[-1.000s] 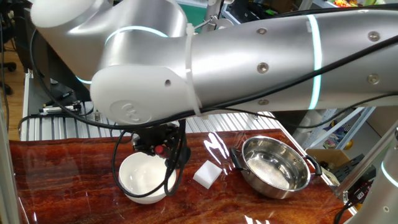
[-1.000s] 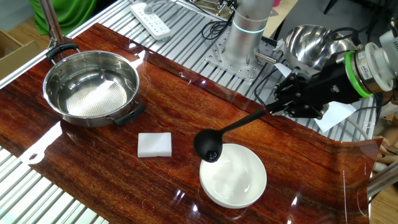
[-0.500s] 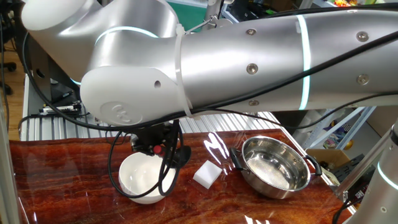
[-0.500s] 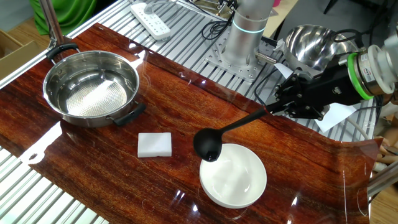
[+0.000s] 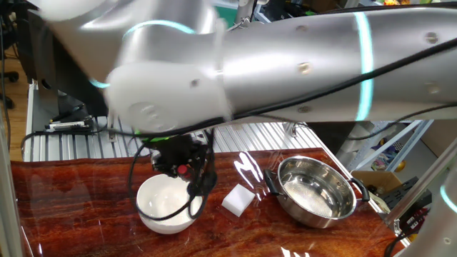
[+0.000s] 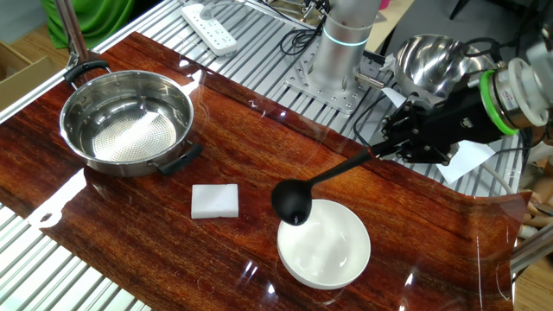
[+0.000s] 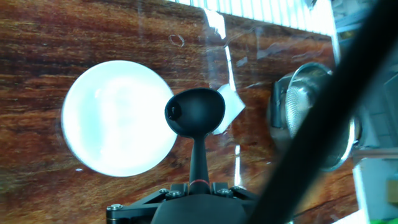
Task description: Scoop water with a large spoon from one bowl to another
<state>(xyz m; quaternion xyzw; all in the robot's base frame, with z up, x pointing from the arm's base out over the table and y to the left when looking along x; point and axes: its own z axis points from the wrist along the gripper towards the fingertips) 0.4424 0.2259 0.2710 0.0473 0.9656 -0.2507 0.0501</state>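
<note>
My gripper (image 6: 386, 149) is shut on the end of the large spoon's handle, where a red mark (image 7: 199, 182) shows between the jaws. The black ladle (image 6: 292, 200) hangs with its cup tilted over the near rim of the white bowl (image 6: 327, 244), on the side toward the steel bowl. In the hand view the cup (image 7: 194, 112) overlaps the white bowl's (image 7: 118, 118) right edge. The steel bowl (image 6: 125, 122) with black side handles stands apart at the far left, also seen as the steel bowl (image 5: 318, 189). Water shows only as a faint sheen; I cannot tell whether the cup holds any.
A white rectangular block (image 6: 214, 200) lies between the two bowls. A second steel bowl (image 6: 428, 59) and cables sit behind the gripper off the wooden top. A power strip (image 6: 210, 28) lies on the slatted metal surface. The arm's body (image 5: 285, 64) fills the upper part of one fixed view.
The ladle cup has crept slightly toward the white bowl's rim and tilted a little. The arm's upper links have shifted in one fixed view. The grip is unchanged.
</note>
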